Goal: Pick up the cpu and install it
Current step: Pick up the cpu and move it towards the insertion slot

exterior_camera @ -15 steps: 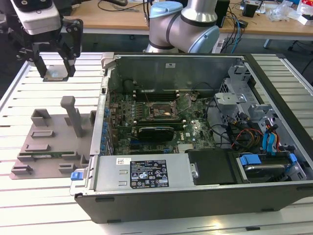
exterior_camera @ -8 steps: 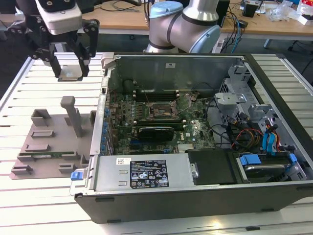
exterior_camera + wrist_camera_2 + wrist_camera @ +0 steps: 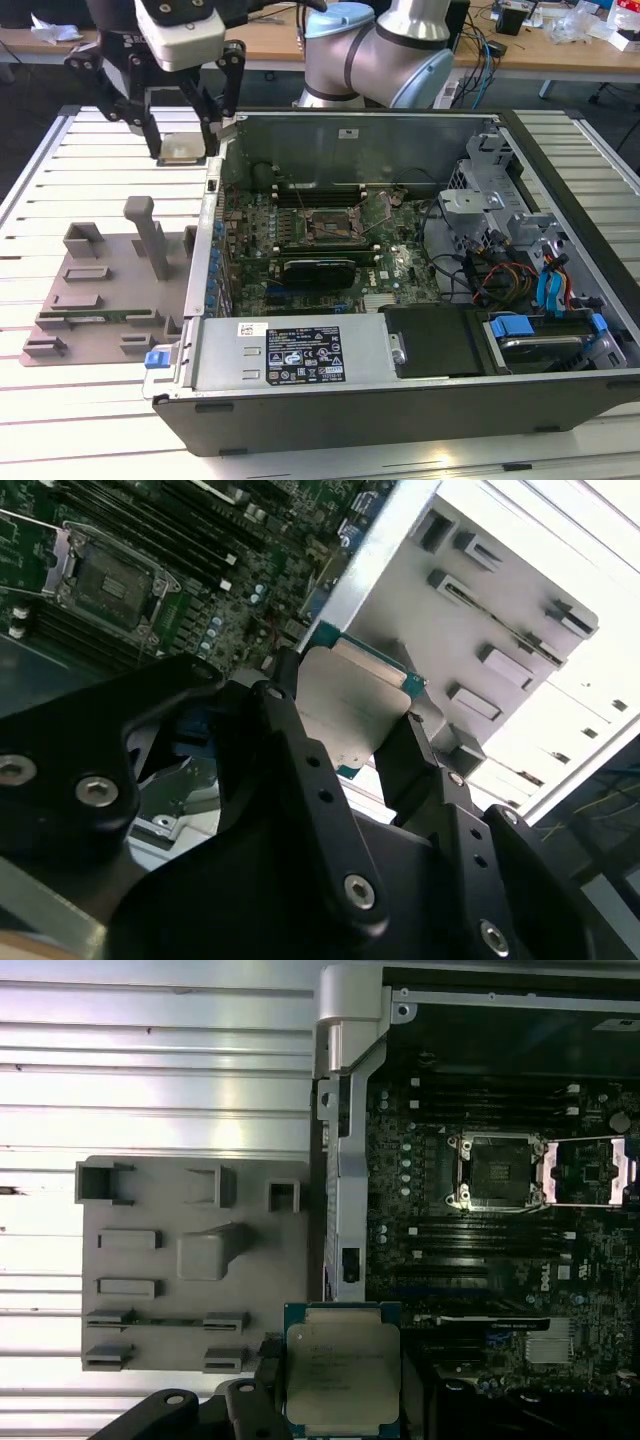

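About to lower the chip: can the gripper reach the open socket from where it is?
Probably yes. The gripper, shut on the cpu, hangs above the case wall; the socket lies uncovered, its frame flipped open.

Exterior view: even, bright light from above, soft shadows beside the grey fixture (image 3: pixel 100 300) at lower left of the frame, computer case (image 3: pixel 400 410) interior dimmer than the tabletop (image 3: pixel 90 420). Second wrist view: tabletop slats blow out to white, gripper (image 3: pixel 350 700) body nearly black. First wrist view: glare bands on the tabletop, dull sheen on the cpu (image 3: pixel 343 1370), motherboard (image 3: pixel 480 1260) dark.
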Controlling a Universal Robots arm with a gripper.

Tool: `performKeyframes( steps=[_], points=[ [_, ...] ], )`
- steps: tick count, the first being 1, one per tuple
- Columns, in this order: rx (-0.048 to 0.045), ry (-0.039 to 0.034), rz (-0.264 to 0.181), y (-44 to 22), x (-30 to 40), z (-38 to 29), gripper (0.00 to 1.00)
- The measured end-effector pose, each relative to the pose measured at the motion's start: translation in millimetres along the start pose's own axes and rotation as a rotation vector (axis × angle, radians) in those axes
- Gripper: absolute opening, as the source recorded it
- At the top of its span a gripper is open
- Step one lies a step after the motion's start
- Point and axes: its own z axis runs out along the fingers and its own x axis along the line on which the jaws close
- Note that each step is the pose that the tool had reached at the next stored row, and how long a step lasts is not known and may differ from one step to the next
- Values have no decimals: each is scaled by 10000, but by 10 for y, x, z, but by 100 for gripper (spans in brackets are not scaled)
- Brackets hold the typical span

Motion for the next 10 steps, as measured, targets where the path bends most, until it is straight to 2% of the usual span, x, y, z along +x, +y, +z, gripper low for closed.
performKeyframes(
  steps=[2, 6, 10],
  points=[
    [2, 2, 1, -1, -110, 2, 55],
    [2, 3, 0, 0, -203, 6, 55],
    [22, 6, -1, 13, -334, 22, 55]
  ],
)
